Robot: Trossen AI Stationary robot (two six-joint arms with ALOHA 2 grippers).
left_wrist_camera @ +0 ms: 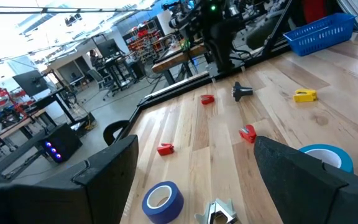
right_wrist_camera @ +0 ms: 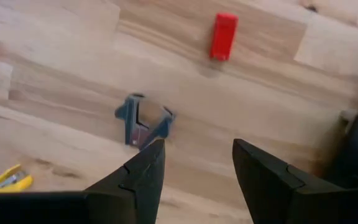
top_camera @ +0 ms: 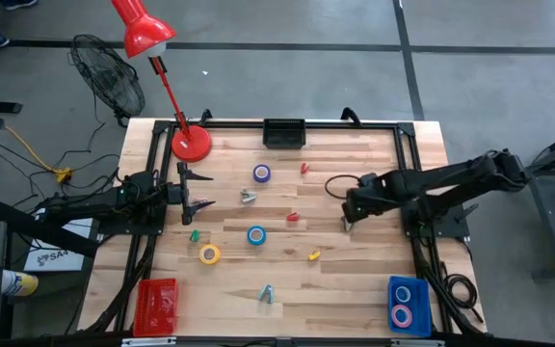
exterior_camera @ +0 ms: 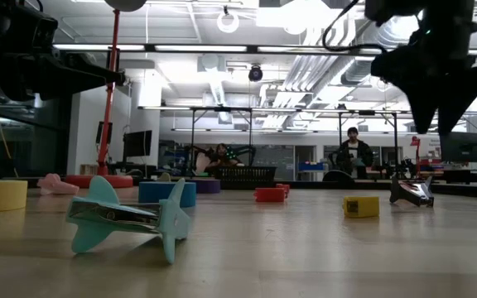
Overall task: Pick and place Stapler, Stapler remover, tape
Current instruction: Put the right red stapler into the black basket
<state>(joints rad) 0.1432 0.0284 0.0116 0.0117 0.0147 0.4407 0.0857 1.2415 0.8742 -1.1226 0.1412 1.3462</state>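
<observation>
Both grippers open and empty above a scattered table

The left gripper (top_camera: 198,191) hangs over the left side of the wooden table (top_camera: 355,280), its fingers spread apart and holding nothing. The right gripper (top_camera: 347,223) points down over the right-centre of the table, jaws parted and empty; in its wrist view a dark staple remover (right_wrist_camera: 143,120) lies on the wood just past its fingertips, with a small red stapler (right_wrist_camera: 223,36) farther off.

Tape rolls lie loose on the table: a purple roll (top_camera: 262,173) near the back, a blue roll (top_camera: 256,235) in the middle and a yellow roll (top_camera: 210,253) to its left. Two more rolls, blue and pink, sit inside the blue bin (top_camera: 409,306) at the front right corner. A red bin (top_camera: 155,305) stands at the front left corner.

A teal staple remover (top_camera: 268,294) rests near the front edge, and a yellow stapler (top_camera: 314,255) lies between the blue roll and the right gripper. A red desk lamp (top_camera: 191,143) stands at the back left
</observation>
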